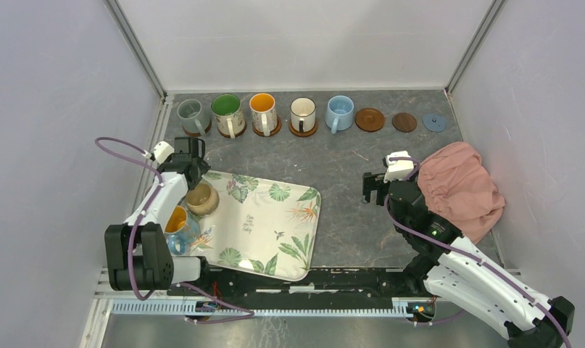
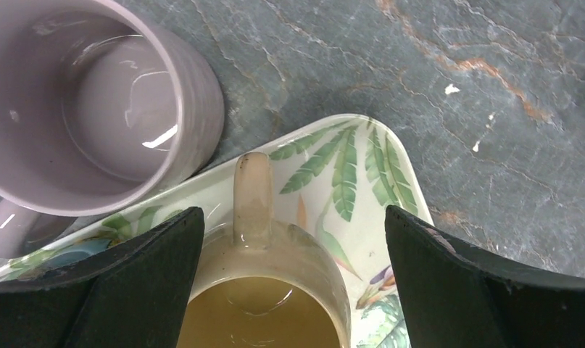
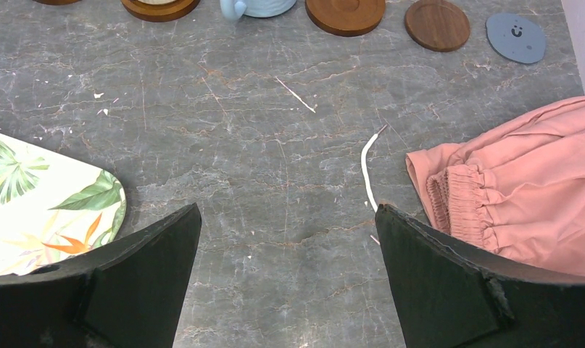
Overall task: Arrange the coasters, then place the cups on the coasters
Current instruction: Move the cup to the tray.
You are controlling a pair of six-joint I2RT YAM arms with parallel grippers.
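Note:
My left gripper [image 2: 293, 212] is open over the leaf-print tray's corner. The tan cup [image 2: 275, 290] stands between its fingers, handle pointing away. Just beyond the tray a pale pink cup [image 2: 93, 101] sits on the table. From above, the left gripper [image 1: 195, 174] hangs by the tan cup [image 1: 201, 199]; a blue cup with orange inside [image 1: 179, 228] stands nearer. Several cups [image 1: 264, 113] line the back. Three bare coasters, brown [image 1: 370, 119], dark brown [image 1: 404, 122] and grey-blue [image 1: 435, 122], continue the row. My right gripper [image 1: 376, 187] is open over bare table.
The leaf-print tray [image 1: 275, 232] lies front left of centre. A pink cloth [image 1: 459, 188] is bunched at the right, close to my right gripper [image 3: 287, 206]. A thin white strip [image 3: 365, 163] lies on the dark stone top. Grey walls close in both sides.

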